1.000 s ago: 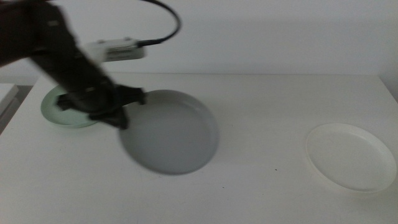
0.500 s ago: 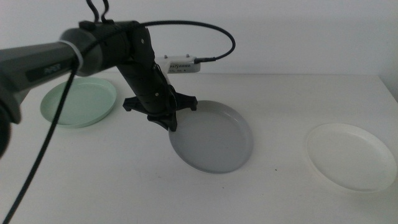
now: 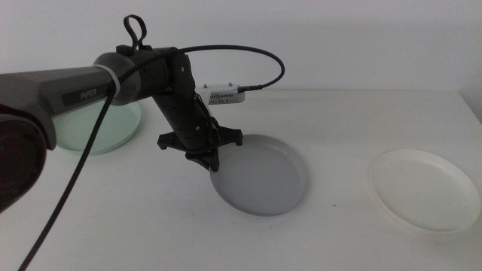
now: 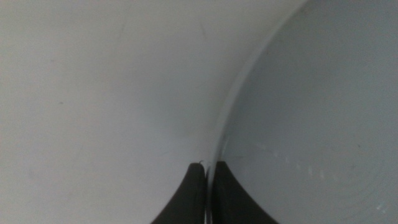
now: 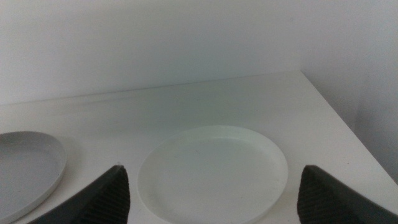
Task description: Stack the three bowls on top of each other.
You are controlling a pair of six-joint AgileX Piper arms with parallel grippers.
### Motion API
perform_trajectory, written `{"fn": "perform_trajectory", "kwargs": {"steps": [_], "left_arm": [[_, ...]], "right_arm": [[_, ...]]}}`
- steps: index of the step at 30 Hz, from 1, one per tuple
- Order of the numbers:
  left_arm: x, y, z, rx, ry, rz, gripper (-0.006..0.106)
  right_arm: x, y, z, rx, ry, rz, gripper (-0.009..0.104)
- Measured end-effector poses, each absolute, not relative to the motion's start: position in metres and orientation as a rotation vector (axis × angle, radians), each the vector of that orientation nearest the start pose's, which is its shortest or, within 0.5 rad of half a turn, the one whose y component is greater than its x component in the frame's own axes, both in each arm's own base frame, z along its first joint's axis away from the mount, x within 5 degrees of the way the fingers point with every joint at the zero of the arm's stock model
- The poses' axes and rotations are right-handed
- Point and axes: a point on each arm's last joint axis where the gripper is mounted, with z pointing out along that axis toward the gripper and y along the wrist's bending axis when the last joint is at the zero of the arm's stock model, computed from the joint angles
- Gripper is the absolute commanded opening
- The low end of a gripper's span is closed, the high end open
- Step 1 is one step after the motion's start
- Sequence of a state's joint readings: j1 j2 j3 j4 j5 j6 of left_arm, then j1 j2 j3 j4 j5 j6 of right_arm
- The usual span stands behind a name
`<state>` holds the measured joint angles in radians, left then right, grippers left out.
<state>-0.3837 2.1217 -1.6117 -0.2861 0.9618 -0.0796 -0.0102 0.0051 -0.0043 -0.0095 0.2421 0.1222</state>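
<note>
- The left gripper (image 3: 205, 159) pinches the near-left rim of the grey bowl (image 3: 260, 175); in the left wrist view its 2 fingers (image 4: 186, 198) are clenched on that thin rim with no gap, 1 outside the wall and 1 inside.
- The grey bowl sits mid-counter, tilted: the gripped edge looks raised while the far side appears to rest on or near the counter (image 3: 331, 241).
- The white bowl (image 3: 425, 190) lies flat to the right of the grey bowl, well apart from it, near the counter's right edge.
- The mint green bowl (image 3: 102, 128) lies flat at the back left, behind the left arm and partly hidden by it.
- The right gripper (image 5: 214, 202) waits raised at the right, its fingers spread wide, with the white bowl directly ahead between them and the grey bowl's edge off to one side.
- Deciding relation: both possible bases lie to the sides of the held bowl, the green one just behind the left arm, the white one across open counter, closer to the right arm.
- No bowl is stacked yet.
</note>
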Motion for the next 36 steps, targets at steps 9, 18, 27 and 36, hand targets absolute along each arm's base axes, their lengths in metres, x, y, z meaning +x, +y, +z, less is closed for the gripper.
{"fn": "perform_trajectory", "kwargs": {"steps": [9,18,27,36], "left_arm": [[0.399,-0.183,0.168,0.246,2.977,-0.403,0.071],[0.389,-0.164,0.209,0.383,2.955,-0.35,0.094],[0.345,-0.128,0.318,0.429,2.803,-0.121,0.094],[0.313,-0.101,0.377,0.38,2.622,0.058,0.094]], "right_arm": [[0.056,-0.001,0.192,0.108,1.724,0.074,0.093],[0.056,-0.001,0.192,0.108,1.724,0.074,0.093],[0.056,-0.001,0.192,0.108,1.724,0.074,0.093],[0.056,-0.001,0.192,0.108,1.724,0.074,0.093]]}}
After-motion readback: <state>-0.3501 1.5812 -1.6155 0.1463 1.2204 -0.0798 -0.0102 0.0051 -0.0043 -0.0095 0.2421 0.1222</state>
